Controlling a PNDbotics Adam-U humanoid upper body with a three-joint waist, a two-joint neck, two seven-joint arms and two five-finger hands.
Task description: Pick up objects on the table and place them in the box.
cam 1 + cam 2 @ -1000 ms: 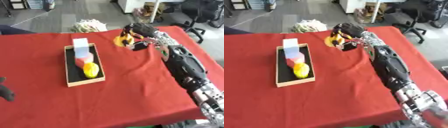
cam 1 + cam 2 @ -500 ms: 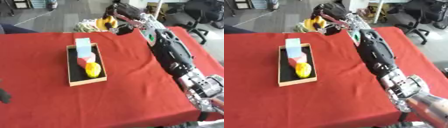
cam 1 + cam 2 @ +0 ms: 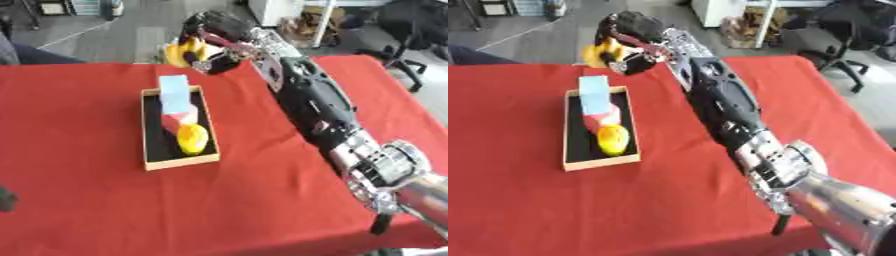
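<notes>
yellow object (image 3: 184, 51), held off the table, sits in the curled fingers of the right hand (image 3: 210, 37), beyond the far end of the box (image 3: 156, 161). the right arm (image 3: 306, 95) stretches from the lower right across the red table (image 3: 87, 200) to that far edge. just below the hand, the shallow box holds a pale blue block (image 3: 175, 93) at its far end, a red piece (image 3: 179, 119) in the middle and a yellow rounded item (image 3: 192, 138) nearer. a dark bit of the left hand (image 3: 5, 198) shows at the left edge; its fingers can't be made out.
</notes>
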